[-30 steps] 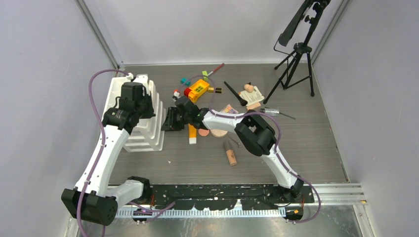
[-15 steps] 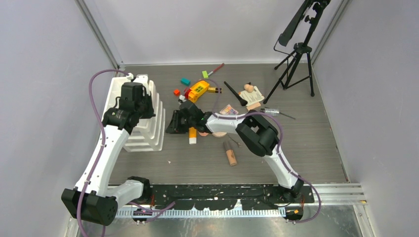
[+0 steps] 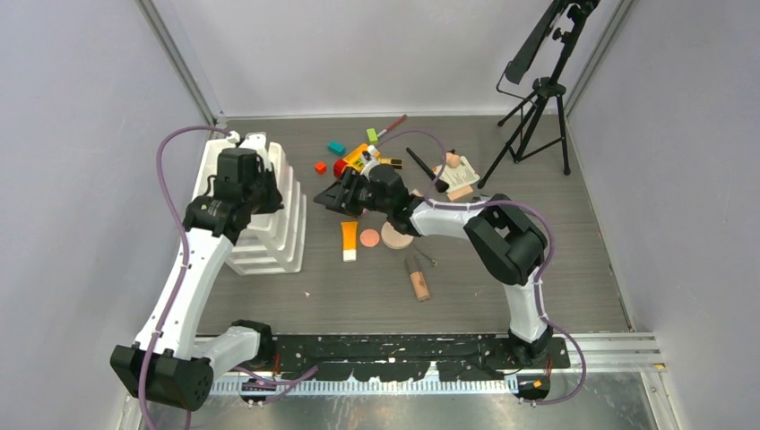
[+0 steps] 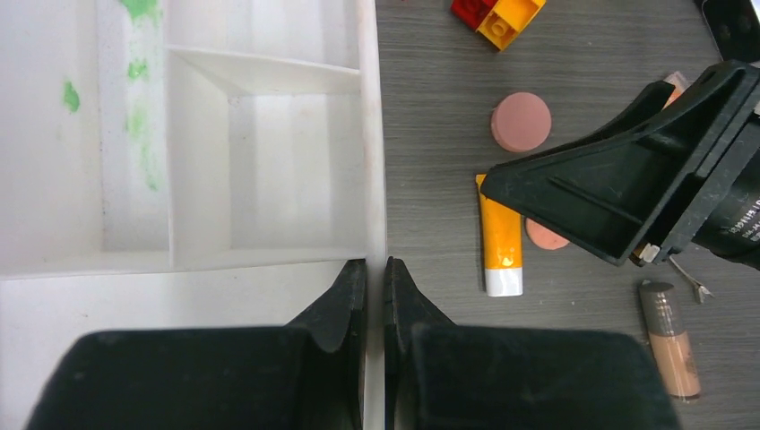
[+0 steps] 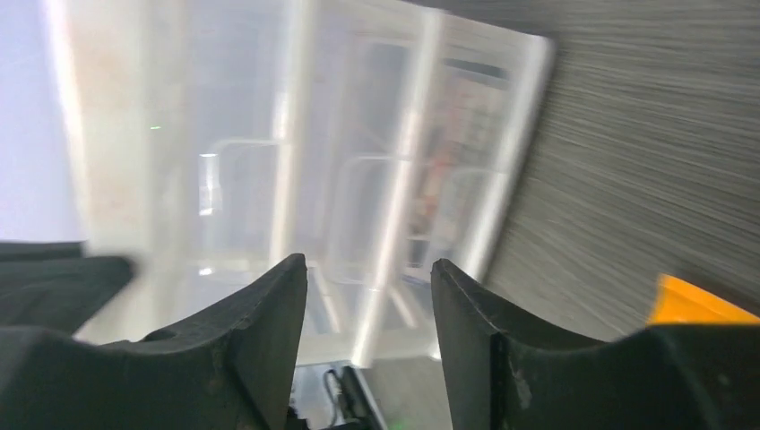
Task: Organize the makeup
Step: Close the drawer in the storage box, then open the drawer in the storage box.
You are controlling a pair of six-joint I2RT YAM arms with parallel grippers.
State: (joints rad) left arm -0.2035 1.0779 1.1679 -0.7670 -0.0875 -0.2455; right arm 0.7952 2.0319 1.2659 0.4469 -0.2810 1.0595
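"Grippers first — how do they stand?"

"On the tray side, the left gripper [image 4: 375,269] is pinched tight on the right-hand wall of the white plastic organiser tray [image 4: 287,161], one finger on each side of it. Over the grey wood-grain table [image 3: 358,296], the right gripper [image 5: 369,269] hangs with its jaws apart and nothing between them, between the tray and the yellow-and-red toy brick [image 3: 357,159]."

"Where is the makeup?"

"Everything I can make out lies on the table, outside the tray. Just right of the tray lies the orange tube with white cap [image 3: 349,240], cap toward the arm bases. Beside it sits the small round pink compact [image 3: 370,238], then the larger round peach compact [image 3: 395,236], partly under the right arm. Nearer the bases lies the beige tube [image 3: 417,278]. Farther back are the black brush [image 3: 426,168] and the red pencil [image 3: 392,125]."

"Anything else about?"

"By the brick, a teal block [image 3: 336,147], a red block [image 3: 320,167] and a green block [image 3: 371,135] — and a black tripod [image 3: 545,88] in the far right corner. From the right wrist the tray is only a pale blur."
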